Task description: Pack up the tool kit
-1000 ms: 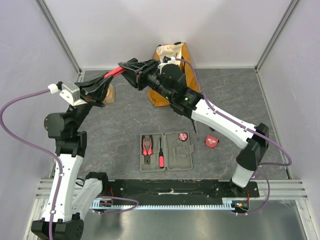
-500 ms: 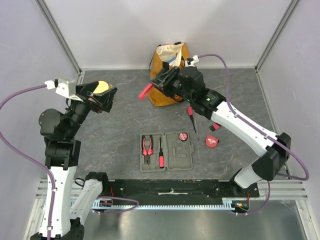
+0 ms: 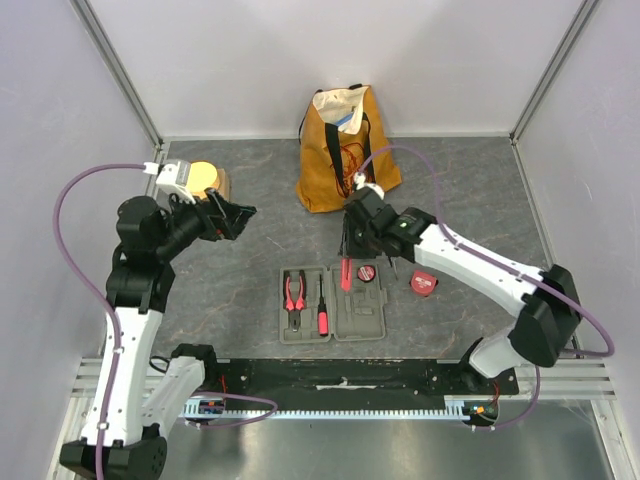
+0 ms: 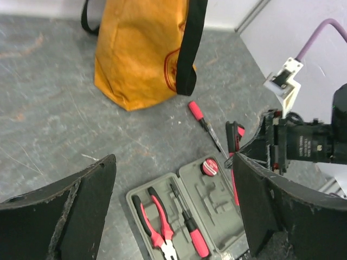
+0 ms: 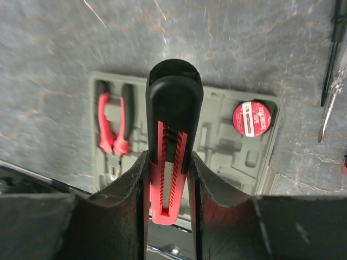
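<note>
The dark-grey tool kit case (image 3: 352,312) lies open near the table's front. Red-and-black pliers (image 3: 294,293) and a screwdriver (image 3: 322,311) sit in its left half, and a round red roll (image 3: 366,272) sits at the top of its right half. My right gripper (image 3: 345,258) is shut on a red-and-black knife (image 5: 173,116), which hangs above the case (image 5: 222,142). Well left of the case, my left gripper (image 3: 238,215) is raised, open and empty. In the left wrist view its fingers (image 4: 81,200) frame the case (image 4: 222,195).
A mustard tote bag (image 3: 336,150) stands at the back centre, and a round yellow-topped block (image 3: 205,177) at the back left. A red tape measure (image 3: 424,283) lies right of the case. A loose screwdriver (image 4: 201,120) lies between bag and case.
My left gripper opened, let go of the knife and moved down. My right gripper kept the knife and carried it from the back left down over the case.
</note>
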